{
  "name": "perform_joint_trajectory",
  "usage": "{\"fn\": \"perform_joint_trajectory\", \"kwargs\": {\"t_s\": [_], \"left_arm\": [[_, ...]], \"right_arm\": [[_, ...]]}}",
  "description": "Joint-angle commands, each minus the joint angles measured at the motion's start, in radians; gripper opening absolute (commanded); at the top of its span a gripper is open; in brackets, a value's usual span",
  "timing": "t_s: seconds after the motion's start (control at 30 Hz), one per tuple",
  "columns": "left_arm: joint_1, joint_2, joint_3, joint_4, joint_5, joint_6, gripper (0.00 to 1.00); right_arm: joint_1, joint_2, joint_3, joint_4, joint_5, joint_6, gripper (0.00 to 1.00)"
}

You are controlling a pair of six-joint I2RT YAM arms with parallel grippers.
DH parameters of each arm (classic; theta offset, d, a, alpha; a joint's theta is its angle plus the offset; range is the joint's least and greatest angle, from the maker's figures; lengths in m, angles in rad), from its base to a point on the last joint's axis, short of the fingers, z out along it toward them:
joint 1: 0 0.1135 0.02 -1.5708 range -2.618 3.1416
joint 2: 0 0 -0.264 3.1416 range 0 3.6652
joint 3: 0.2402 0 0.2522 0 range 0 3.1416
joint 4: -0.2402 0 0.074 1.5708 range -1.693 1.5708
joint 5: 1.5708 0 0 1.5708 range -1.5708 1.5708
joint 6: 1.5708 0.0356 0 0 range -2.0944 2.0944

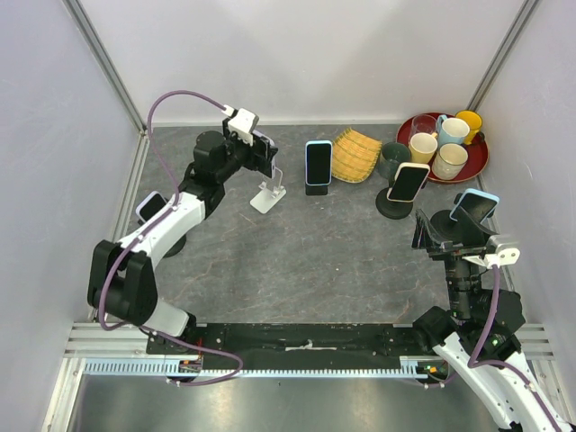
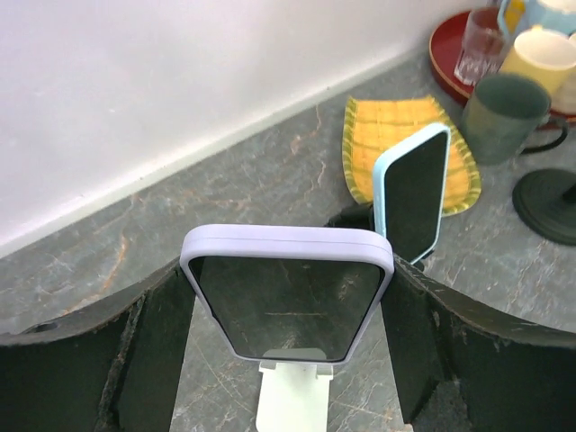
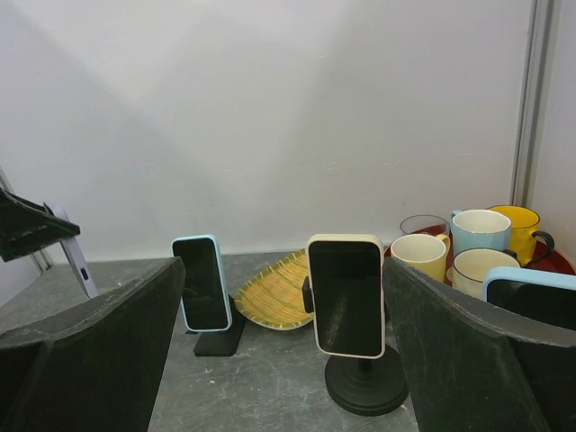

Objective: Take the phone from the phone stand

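Two grippers over my grey table [image 1: 315,261]: the right gripper [image 3: 283,351] hangs spread wide, empty, near the red tray [image 1: 480,159]; the left gripper [image 1: 264,155] clamps the lilac phone [image 2: 288,301] by its side edges, just above the white stand [image 2: 290,402]. Whether phone and stand touch, I cannot tell.

Grey marbled stone bench [image 1: 306,261] carries: white folding phone stand [image 1: 267,198] left-centre; black wedge stand [image 1: 317,188]; yellow ribbed woven dish [image 1: 355,155]; dark green mug [image 1: 393,158]; black round-base stand [image 1: 393,207]; red round tray [image 1: 480,158] in far right corner.
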Motion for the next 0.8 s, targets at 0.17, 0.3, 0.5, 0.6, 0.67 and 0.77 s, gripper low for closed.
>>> {"fn": "perform_joint_trajectory", "kwargs": {"t_s": [0.17,0.3,0.5,0.6,0.67,0.77], "left_arm": [[-0.074,-0.171,0.001,-0.13,-0.144,-0.225,0.02],[-0.134,-0.231,-0.059,-0.178,-0.155,-0.358,0.02],[-0.241,-0.242,-0.073,-0.356,-0.188,-0.433,0.02],[-0.293,-0.217,-0.065,-0.448,-0.213,-0.469,0.02],[-0.33,-0.194,-0.05,-0.497,-0.225,-0.473,0.02],[-0.369,-0.143,-0.027,-0.594,-0.265,-0.499,0.02]], "right_arm": [[0.004,-0.004,-0.001,0.02,-0.019,0.012,0.98],[0.004,-0.004,0.001,0.018,-0.024,0.01,0.98],[0.005,-0.012,0.007,0.012,-0.027,0.013,0.98],[0.004,-0.01,0.008,0.008,-0.025,0.018,0.98],[0.005,-0.012,0.01,0.008,-0.028,0.02,0.98],[0.005,-0.01,0.01,0.005,-0.025,0.02,0.98]]}}
